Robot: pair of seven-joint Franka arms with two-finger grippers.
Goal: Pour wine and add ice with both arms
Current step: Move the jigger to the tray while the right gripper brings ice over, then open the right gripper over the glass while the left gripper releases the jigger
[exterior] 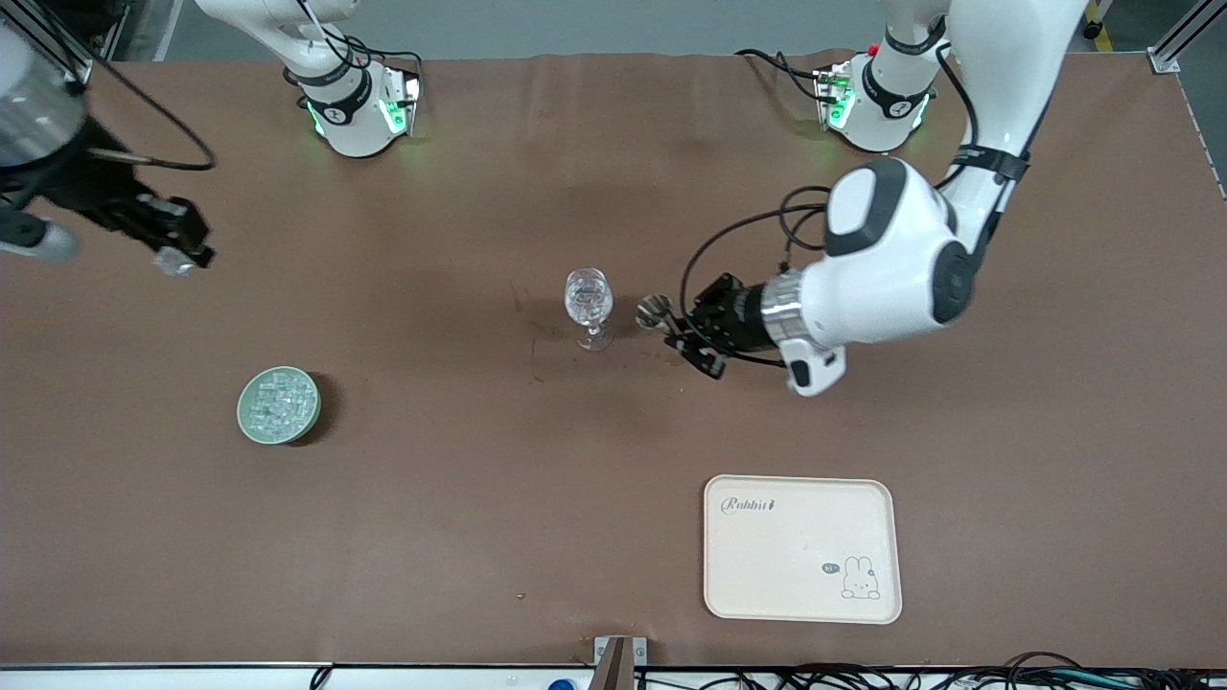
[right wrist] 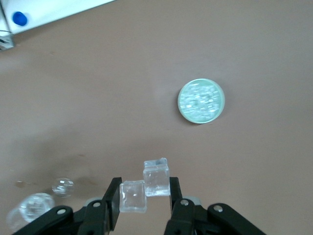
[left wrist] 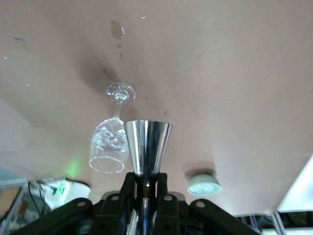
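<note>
A clear stemmed glass [exterior: 589, 305] stands upright mid-table with something clear in its bowl. Just beside it, toward the left arm's end, my left gripper [exterior: 674, 326] is shut on the waist of a steel jigger [exterior: 656, 310]. The left wrist view shows the jigger [left wrist: 147, 144] clamped between the left gripper's [left wrist: 146, 180] fingers, with the glass [left wrist: 110, 147] close by. My right gripper [exterior: 177, 251] hangs over bare table at the right arm's end, shut on two ice cubes [right wrist: 156, 178]. A green bowl [exterior: 278, 405] holds a heap of ice. The wine is out of view.
A cream tray [exterior: 802, 548] with a rabbit drawing lies near the front edge toward the left arm's end. Small dark stains [exterior: 525, 307] mark the brown table beside the glass. The right wrist view looks down on the bowl [right wrist: 201, 101] and the glass [right wrist: 34, 208].
</note>
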